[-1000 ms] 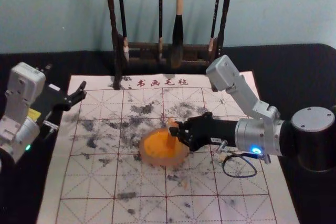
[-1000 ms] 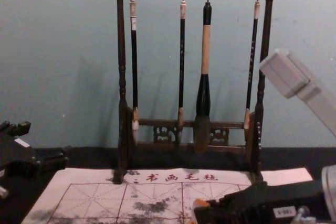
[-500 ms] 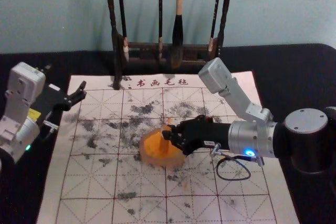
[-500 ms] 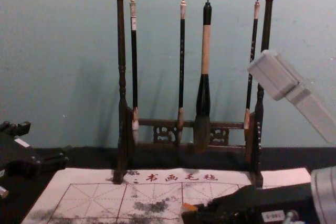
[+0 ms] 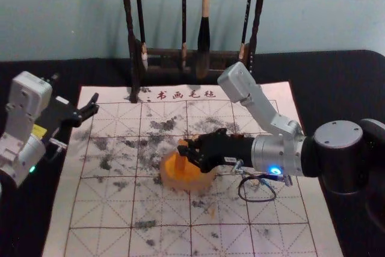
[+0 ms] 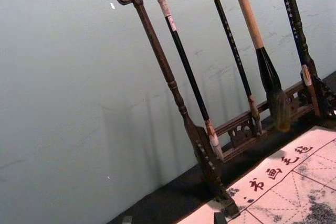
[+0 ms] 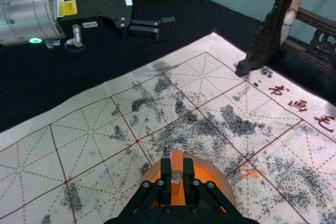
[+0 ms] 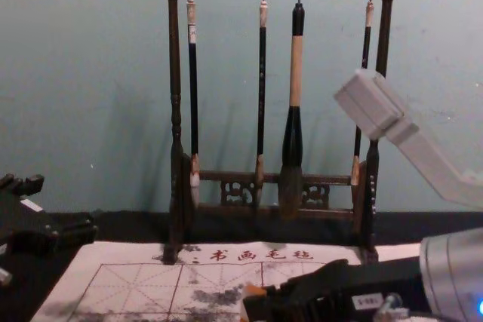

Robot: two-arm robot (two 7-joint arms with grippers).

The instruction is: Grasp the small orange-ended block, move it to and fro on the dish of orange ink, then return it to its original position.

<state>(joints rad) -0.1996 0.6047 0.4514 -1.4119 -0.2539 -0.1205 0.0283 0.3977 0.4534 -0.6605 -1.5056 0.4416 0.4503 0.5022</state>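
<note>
My right gripper (image 5: 185, 150) is over the dish, shut on the small orange-ended block (image 5: 180, 164). The block stands roughly upright, its lower part over the orange ink toward the left of the round dish (image 5: 203, 183); whether it touches the ink I cannot tell. In the right wrist view, the right gripper (image 7: 177, 170) pinches the block (image 7: 177, 196) between both fingers, with the dish (image 7: 227, 188) behind and around it. My left gripper (image 5: 76, 93) is parked open at the mat's left edge; its fingertips also peek into the left wrist view, the gripper (image 6: 173, 219) holding nothing.
A dark wooden rack (image 8: 175, 118) with several hanging brushes, including a thick one (image 8: 295, 73), stands at the mat's back edge. The white gridded mat (image 5: 240, 209) with black smudges lies under the dish. Black cloth (image 5: 337, 82) covers the table around it.
My right gripper has moved left across the dish with the block in its grip, from the right part of the ink toward the left. The left arm has kept still.
</note>
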